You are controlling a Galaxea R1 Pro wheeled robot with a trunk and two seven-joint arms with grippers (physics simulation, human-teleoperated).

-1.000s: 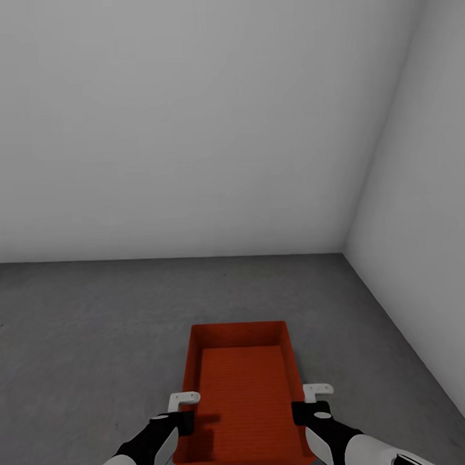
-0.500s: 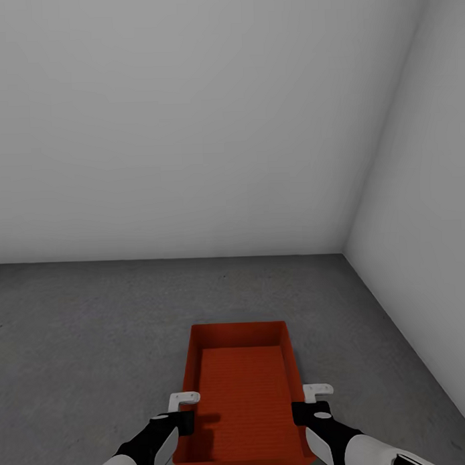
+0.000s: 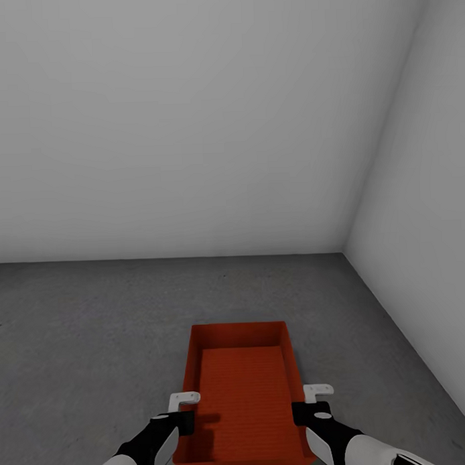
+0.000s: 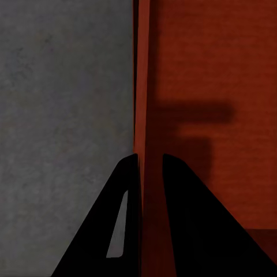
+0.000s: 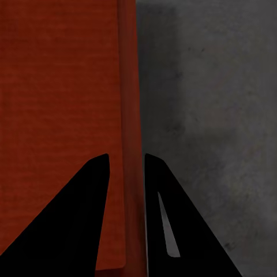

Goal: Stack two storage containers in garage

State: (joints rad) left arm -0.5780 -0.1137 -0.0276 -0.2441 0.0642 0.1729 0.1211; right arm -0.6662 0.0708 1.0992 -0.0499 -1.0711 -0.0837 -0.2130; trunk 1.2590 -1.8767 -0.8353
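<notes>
The room was bare: plain grey-white walls [image 3: 188,127] met in a corner at the right, above a dark grey, mottled floor [image 3: 82,331].

In the left wrist view, the left gripper [image 4: 150,164] had its two dark fingers [image 4: 184,219] straddling the thin left wall of a red-orange storage container [image 4: 202,69], one finger outside over the floor, the other inside over the container's ribbed bottom. The gap between them was narrow and the wall ran through it; the fingers looked closed onto the wall. The right gripper [image 5: 126,164] did the same on the opposite wall [image 5: 130,86], fingers close on either side of it, clamped on that rim.

From the head view, the container [image 3: 241,393] lay lengthwise between both black-and-white forearms, open top up and nothing inside, low over the dark floor near the robot. Whether it rested on the floor or hung just above it could not be told. The left gripper [image 3: 183,403] and right gripper [image 3: 312,397] held it at the near half of its long sides.
</notes>
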